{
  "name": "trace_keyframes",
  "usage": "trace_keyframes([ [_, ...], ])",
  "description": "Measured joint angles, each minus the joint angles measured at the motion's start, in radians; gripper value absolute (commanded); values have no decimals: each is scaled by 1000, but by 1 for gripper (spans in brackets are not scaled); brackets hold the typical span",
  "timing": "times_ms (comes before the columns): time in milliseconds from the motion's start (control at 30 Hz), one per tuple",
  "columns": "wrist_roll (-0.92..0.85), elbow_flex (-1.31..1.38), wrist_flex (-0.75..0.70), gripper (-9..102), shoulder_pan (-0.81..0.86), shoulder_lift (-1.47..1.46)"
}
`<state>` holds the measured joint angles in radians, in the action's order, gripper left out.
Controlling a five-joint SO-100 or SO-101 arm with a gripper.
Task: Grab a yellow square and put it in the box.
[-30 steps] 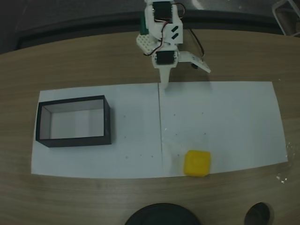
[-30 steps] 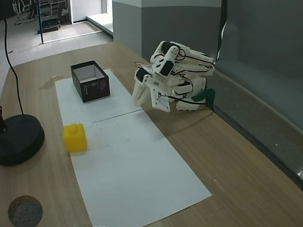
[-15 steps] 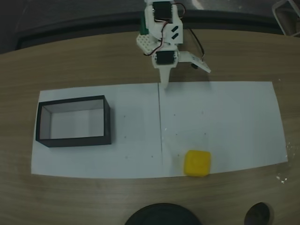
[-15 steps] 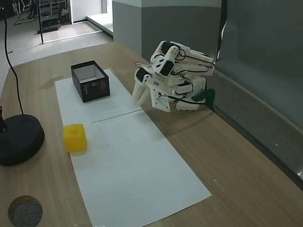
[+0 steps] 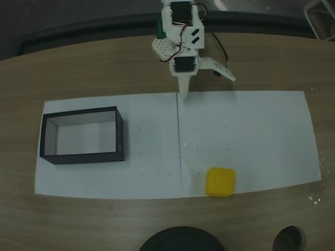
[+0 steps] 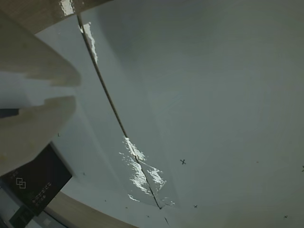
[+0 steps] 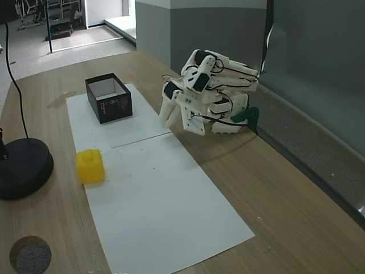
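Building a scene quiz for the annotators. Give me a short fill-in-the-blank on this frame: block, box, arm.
1. The yellow square lies on the white ____, apart from the box.
2. The box's walls are ____ in colour.
3. The inside of the box holds ____.
4. In a fixed view the gripper is folded back near the arm's base and holds ____.

Missing words: paper; black; nothing; nothing
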<state>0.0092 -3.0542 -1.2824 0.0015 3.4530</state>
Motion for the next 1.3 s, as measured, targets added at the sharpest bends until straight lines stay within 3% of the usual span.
trace_keyframes([
  [600, -2, 2, 43, 0, 9, 0],
  [767, -74, 97, 259, 16, 52, -3],
  [900, -133, 229, 295, 23, -41, -17],
  [1100, -67, 482, 285, 24, -95, -302],
  [1300, -61, 904, 75, 33, -129, -857],
])
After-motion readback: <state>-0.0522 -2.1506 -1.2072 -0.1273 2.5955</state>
